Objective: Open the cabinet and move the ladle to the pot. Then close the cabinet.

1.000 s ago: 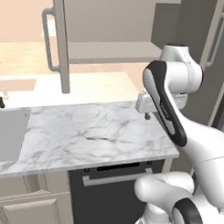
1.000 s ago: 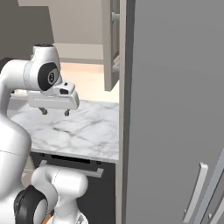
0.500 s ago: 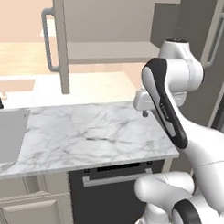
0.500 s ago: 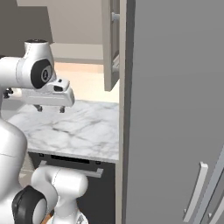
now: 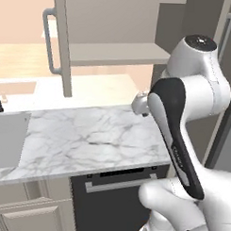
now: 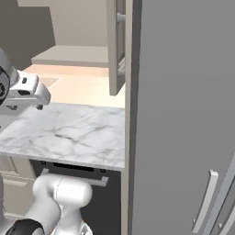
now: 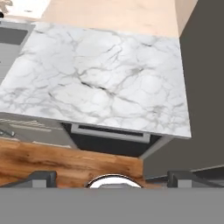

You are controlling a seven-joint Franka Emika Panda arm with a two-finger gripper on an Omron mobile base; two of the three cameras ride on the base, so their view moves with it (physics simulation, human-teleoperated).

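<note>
Marble desk lies bare below the cabinet, whose door hangs open at the far side; the tool, jaws spread and empty, must next find the ladle inside.

White marble counter w/ black oven below, tall grey unit beside.
</note>
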